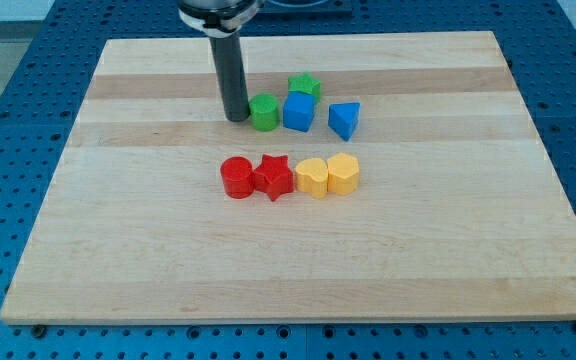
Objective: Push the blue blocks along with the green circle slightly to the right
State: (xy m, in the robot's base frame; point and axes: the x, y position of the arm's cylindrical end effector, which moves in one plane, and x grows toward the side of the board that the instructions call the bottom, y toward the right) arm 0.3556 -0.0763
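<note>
My tip (237,117) rests on the board just left of the green circle (264,113), touching or nearly touching it. The blue cube (299,112) sits right against the green circle's right side. The blue triangular block (344,119) lies a short gap further right. A green star (304,86) sits just above the blue cube.
Below the group, a row runs left to right: red circle (236,177), red star (274,177), yellow heart-like block (343,173), yellow hexagonal block. The wooden board (118,250) lies on a blue perforated table.
</note>
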